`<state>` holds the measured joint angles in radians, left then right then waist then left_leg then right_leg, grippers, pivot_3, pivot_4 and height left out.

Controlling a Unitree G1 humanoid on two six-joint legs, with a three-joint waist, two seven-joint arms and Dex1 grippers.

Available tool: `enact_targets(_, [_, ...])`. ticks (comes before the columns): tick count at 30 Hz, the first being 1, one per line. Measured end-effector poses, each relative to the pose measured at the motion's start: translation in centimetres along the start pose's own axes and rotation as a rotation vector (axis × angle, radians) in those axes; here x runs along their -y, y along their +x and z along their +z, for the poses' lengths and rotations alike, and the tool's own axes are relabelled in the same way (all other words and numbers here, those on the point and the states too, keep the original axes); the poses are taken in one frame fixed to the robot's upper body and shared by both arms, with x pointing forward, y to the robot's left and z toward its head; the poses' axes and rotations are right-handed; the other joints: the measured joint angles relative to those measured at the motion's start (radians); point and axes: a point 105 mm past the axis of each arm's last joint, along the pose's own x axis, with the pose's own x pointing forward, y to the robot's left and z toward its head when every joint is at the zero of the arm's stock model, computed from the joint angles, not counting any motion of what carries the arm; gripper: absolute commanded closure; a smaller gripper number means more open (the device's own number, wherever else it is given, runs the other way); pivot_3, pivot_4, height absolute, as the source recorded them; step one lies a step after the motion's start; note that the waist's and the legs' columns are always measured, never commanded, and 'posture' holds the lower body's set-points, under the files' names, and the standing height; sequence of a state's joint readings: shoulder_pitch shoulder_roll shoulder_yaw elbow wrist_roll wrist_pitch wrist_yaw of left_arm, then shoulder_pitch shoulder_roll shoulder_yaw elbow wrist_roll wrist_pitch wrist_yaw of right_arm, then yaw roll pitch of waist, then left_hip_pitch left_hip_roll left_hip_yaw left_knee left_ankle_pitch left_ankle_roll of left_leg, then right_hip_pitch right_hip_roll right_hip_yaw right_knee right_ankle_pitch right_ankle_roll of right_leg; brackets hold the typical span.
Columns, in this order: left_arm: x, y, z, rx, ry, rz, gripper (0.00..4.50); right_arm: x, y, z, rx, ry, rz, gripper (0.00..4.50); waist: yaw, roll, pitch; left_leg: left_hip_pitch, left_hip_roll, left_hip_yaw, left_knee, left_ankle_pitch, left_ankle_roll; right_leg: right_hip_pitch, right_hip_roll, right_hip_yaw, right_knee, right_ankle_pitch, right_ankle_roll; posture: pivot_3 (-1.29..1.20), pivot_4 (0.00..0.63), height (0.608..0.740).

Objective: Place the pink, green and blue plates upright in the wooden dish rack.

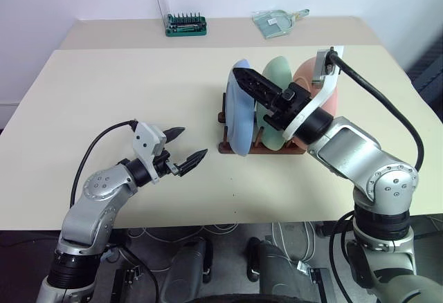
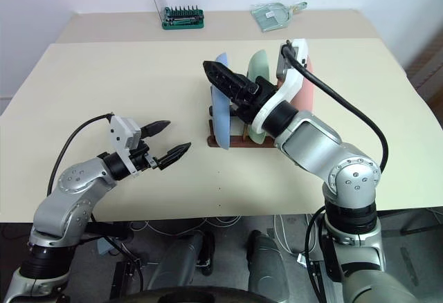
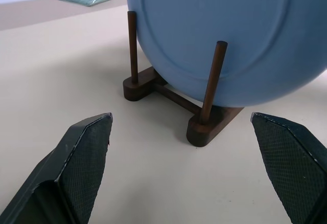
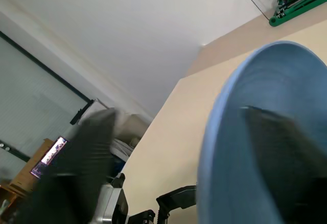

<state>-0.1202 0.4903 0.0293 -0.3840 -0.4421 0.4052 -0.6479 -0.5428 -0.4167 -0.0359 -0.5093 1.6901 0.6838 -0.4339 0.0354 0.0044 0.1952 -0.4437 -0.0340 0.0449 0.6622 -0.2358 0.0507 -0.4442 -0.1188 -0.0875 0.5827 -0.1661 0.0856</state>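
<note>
Both arms are built of rounded silver-grey segments joined by black collars, with small screws seen on the elbow housings. A white bracket and a black cable are carried at each wrist. Each claw, left claw (image 1: 187,145) and right claw (image 1: 257,99), is formed of two tapered black fingers (image 3: 84,155) with cross-hatched pads.

Beige table (image 1: 138,75), w/ second tabletop butted on at far edge. Directly on it: wooden dish rack (image 1: 228,147) right of centre; green box of tool bits (image 1: 185,25) far centre; green dustpan in clear wrapper far side, right of centre.
</note>
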Motion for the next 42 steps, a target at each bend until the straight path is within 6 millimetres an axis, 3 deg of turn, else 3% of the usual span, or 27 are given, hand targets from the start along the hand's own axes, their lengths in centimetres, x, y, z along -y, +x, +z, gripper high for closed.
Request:
enact_targets(8, [0.0,0.0,0.0,-0.001,-0.001,-0.002,0.0,-0.1,-0.2,1.1,-0.009,-0.193,0.008,0.06,0.001,0.0,0.0,0.0,0.0,0.0,0.0,0.0,0.0,0.0,0.0,0.0,-0.001,0.0,0.0,0.0,0.15,0.74])
enact_targets(16, [0.2,0.2,-0.1,0.0,-0.003,-0.01,0.0,-1.9,-1.0,2.4,-0.038,-0.497,0.124,0.06,0.003,0.0,0.0,-0.001,0.0,0.001,0.0,-0.001,0.001,0.0,0.0,-0.001,-0.002,0.0,0.0,0.0,0.15,0.74])
enact_targets(18, [0.2,0.2,-0.1,0.0,-0.003,-0.009,0.0,-2.0,-1.9,3.9,-0.025,-0.624,0.138,0.06,0.008,0.0,0.0,-0.003,0.0,0.001,0.0,-0.001,0.001,0.0,0.0,-0.002,-0.004,0.0,0.001,0.0,0.15,0.74])
enact_targets(21, [0.1,0.1,-0.3,-0.002,-0.008,-0.004,0.0,-2.2,-5.1,9.0,0.094,-0.806,0.131,0.06,0.009,-0.001,0.0,-0.003,0.0,0.002,0.0,-0.002,0.004,0.001,0.0,-0.002,-0.006,0.0,0.001,0.0,0.15,0.74])
enact_targets(22, [0.0,0.0,-0.4,-0.005,-0.009,0.002,0.0,-1.7,-6.1,9.9,0.105,-0.83,0.109,0.06,0.008,-0.002,0.0,-0.002,0.0,0.002,0.0,-0.003,0.005,0.002,0.0,-0.002,-0.006,-0.001,0.001,0.0,0.15,0.74])
enact_targets(25, [-0.4,-0.2,-0.8,-0.016,-0.005,0.018,0.0,2.3,-9.8,11.6,0.083,-0.849,-0.026,0.06,0.006,-0.002,-0.001,-0.002,0.0,0.004,0.0,-0.003,0.007,0.002,-0.001,-0.002,-0.007,0.0,0.001,0.0,0.15,0.74])
enact_targets(28, [-0.9,-0.2,-1.0,-0.019,-0.004,0.033,0.0,5.2,-12.2,11.5,0.047,-0.848,-0.106,0.06,0.004,-0.002,0.0,0.0,0.001,0.006,0.0,-0.003,0.007,0.001,-0.002,0.0,-0.005,0.001,0.003,0.0,0.15,0.74])
enact_targets(30, [-1.9,-0.8,-1.3,-0.029,0.002,0.075,0.0,8.4,-14.6,11.7,0.025,-0.84,-0.235,0.06,0.004,-0.002,0.0,0.0,0.004,0.006,0.001,-0.003,0.005,0.002,-0.001,-0.001,-0.005,0.0,0.003,0.0,0.15,0.74])
enact_targets(34, [-3.8,-2.8,-2.6,-0.083,-0.004,0.168,0.0,14.3,-18.8,9.7,-0.059,-0.766,-0.424,0.06,0.002,0.0,0.0,0.001,0.005,0.008,0.001,-0.004,0.004,0.001,-0.001,-0.001,-0.005,0.0,0.004,0.0,0.15,0.74])
enact_targets(38, [-3.9,-4.1,-3.7,-0.12,-0.006,0.196,0.0,17.2,-20.2,7.6,-0.11,-0.74,-0.489,0.06,0.0,0.001,0.0,0.001,0.007,0.009,0.001,-0.005,0.002,0.0,-0.001,-0.001,-0.005,0.0,0.003,0.0,0.15,0.74])
enact_targets(42, [-4.0,-4.6,-4.2,-0.135,-0.016,0.215,0.0,18.5,-19.8,6.2,-0.153,-0.749,-0.495,0.06,0.003,0.002,0.0,0.001,0.008,0.01,0.001,-0.005,0.001,-0.001,-0.001,-0.001,-0.005,0.001,0.003,0.0,0.15,0.74])
